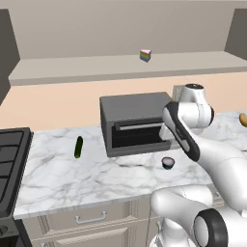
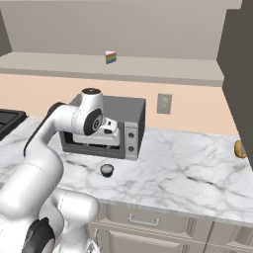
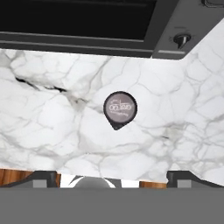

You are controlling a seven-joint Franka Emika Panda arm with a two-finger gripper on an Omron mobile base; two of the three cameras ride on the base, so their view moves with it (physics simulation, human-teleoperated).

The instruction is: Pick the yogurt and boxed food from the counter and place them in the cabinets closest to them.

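Bench (image 1: 72,178): white marble, grey veins. On it: dark toaster oven (image 1: 132,123) at the back; yogurt (image 1: 168,162) upright just in front of it; green cucumber (image 1: 78,146) to its left; orange-brown item (image 2: 240,148) at far right. Upper shelf (image 1: 96,67): rainbow-striped cube (image 1: 145,55).

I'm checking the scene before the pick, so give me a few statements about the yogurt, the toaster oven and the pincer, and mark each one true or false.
1. The yogurt stands on the counter in front of the toaster oven. True.
2. The pincer is shut on the yogurt. False: its jaws are open above it, nothing held.
3. A striped cube sits on the shelf above. True.
4. A cucumber lies inside the oven. False: it lies on the counter, left of it.
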